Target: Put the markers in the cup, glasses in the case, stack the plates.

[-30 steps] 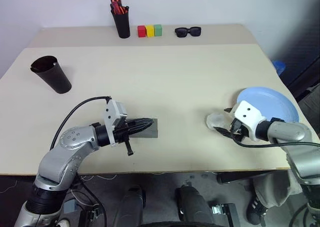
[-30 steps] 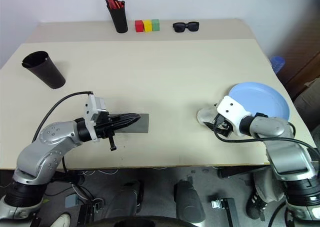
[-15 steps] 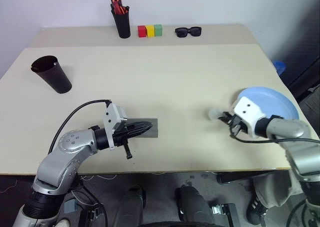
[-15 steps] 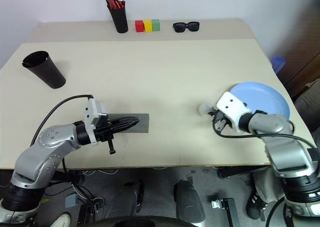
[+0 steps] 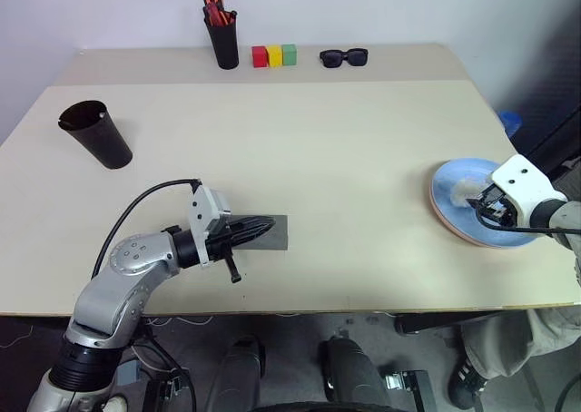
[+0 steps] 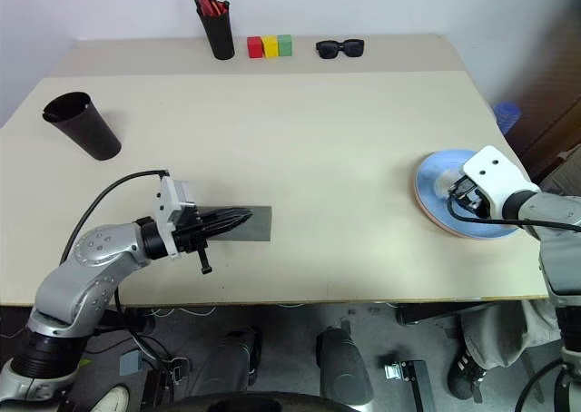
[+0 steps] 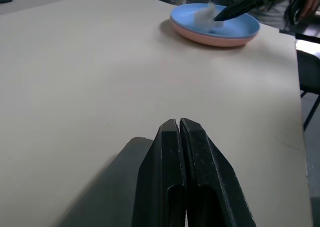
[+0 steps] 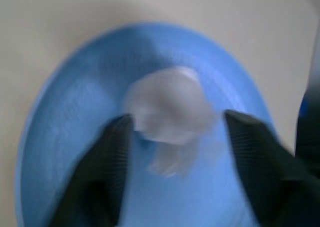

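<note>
The plates look stacked: the blue plate (image 5: 454,181) sits on the pink plate (image 7: 215,38), right under the right gripper (image 8: 170,132), whose jaws are spread around a crumpled white scrap (image 8: 167,106); the left gripper (image 7: 179,137), jaws pressed together, hovers over the shut grey case (image 5: 275,233); the cup (image 5: 95,133) stands far off; I can't see if markers or glasses are inside.

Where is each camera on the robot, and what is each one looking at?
Left eye and right eye views: on the head, looking down at the table; both arms show.
Left wrist view: on the left arm, looking along the shut left gripper over the grey case.
Right wrist view: on the right arm, looking between the open right gripper fingers at something pale and blurred.
Shared: the blue plate, stacked on the pink plate, appears in every view.
</note>
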You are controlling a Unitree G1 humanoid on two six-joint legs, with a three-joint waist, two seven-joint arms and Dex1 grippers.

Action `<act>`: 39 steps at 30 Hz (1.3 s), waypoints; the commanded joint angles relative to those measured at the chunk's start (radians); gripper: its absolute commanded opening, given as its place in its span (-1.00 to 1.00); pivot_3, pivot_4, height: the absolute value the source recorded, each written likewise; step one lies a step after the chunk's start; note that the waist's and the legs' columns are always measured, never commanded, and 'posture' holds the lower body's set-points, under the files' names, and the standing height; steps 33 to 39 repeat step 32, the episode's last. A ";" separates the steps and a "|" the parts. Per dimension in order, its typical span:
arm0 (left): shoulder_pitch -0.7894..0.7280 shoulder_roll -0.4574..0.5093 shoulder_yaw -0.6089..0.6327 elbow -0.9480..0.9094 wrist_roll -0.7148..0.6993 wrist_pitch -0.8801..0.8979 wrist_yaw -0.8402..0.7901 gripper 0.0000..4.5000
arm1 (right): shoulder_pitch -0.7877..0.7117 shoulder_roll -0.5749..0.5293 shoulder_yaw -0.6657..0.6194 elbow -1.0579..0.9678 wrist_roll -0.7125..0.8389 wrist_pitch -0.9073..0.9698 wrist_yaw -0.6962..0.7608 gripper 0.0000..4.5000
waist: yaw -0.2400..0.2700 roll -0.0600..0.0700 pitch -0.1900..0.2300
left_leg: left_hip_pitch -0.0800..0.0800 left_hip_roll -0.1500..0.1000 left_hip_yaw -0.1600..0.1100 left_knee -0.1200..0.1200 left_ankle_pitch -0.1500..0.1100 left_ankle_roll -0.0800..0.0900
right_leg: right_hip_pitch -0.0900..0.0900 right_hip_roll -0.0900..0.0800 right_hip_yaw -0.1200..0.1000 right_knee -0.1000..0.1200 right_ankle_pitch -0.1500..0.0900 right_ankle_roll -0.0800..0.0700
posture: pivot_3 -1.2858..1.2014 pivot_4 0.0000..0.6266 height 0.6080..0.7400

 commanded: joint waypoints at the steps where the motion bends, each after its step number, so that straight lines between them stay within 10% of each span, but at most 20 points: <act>1: 0.008 0.017 0.062 -0.029 0.002 -0.007 0.030 -1.00 | -0.031 0.006 -0.008 -0.040 0.044 -0.066 0.045 0.67 | 0.001 0.000 0.000 | 0.000 0.000 0.000 0.000 0.000 0.000 | 0.000 0.000 0.000 0.000 0.000 0.000 | 0.03 -0.52 1.00; 18: 0.208 0.127 0.563 0.124 0.046 -0.094 0.156 -1.00 | -0.219 0.198 0.016 -0.015 0.359 -0.004 0.210 0.67 | 0.007 0.000 0.000 | -0.001 0.000 0.000 0.000 0.000 0.000 | 0.000 -0.001 0.000 -0.001 0.000 0.000 | 0.03 -0.52 1.00; 39: 0.320 0.051 0.595 -0.009 0.032 -0.067 0.244 -1.00 | -0.248 0.200 0.084 0.157 0.316 -0.069 0.274 0.67 | 0.003 0.000 0.000 | 0.000 0.000 0.000 -0.001 0.000 0.000 | 0.000 -0.001 0.000 -0.001 0.000 0.000 | 0.03 -0.52 1.00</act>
